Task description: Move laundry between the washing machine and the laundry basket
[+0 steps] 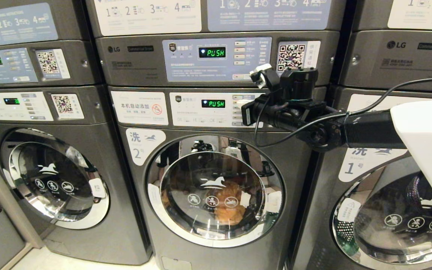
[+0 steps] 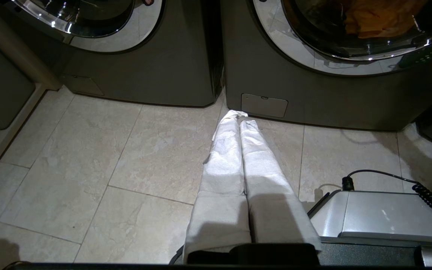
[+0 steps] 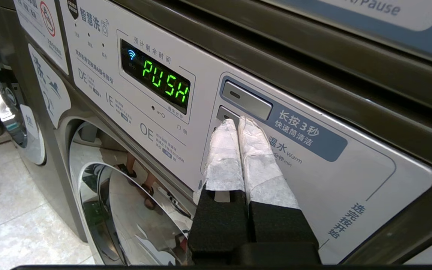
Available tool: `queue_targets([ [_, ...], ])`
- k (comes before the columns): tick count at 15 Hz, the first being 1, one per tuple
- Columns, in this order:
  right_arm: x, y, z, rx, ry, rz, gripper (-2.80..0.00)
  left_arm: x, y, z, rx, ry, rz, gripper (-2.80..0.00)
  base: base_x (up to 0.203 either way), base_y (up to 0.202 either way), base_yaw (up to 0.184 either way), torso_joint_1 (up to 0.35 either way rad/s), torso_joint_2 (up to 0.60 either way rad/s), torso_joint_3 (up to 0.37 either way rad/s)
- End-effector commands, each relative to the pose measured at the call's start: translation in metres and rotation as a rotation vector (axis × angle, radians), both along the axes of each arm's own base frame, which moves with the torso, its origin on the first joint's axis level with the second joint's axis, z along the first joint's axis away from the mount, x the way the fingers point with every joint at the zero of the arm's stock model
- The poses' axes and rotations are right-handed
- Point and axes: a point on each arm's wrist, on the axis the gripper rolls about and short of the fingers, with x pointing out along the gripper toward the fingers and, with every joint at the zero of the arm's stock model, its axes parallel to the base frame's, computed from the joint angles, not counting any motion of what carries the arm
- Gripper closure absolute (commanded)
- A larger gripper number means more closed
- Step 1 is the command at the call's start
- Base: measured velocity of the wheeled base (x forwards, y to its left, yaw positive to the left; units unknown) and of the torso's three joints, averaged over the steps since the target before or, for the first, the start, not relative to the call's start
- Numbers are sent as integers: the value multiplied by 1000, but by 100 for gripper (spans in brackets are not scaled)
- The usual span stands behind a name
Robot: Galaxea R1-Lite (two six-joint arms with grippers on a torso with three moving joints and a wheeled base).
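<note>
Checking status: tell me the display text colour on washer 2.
Green "PUSH", clearest in the right wrist view.

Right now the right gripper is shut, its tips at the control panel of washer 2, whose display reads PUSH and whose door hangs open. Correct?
Not quite: the door of the washing machine is closed, as the head view shows, with orange laundry behind the glass. The rest holds: the right gripper is shut, tips at the panel buttons, display reading PUSH.

The drum of the washing machine [image 1: 216, 180] is blocked by its shut glass door [image 1: 213, 191]; bare floor [image 2: 88, 168] is left before that machine.
</note>
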Motion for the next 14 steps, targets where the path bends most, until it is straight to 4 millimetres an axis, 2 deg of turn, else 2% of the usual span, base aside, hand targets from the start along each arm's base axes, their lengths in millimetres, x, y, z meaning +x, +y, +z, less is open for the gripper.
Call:
queue_targets([
  [1,0,0,2,3,-7,-1,0,0,0,0,1,3,0,0,0,0,0,0,0,0],
  [14,4,1,0,2,-12,-28,0,0,0,0,1,3,0,0,0,0,0,0,0,0],
])
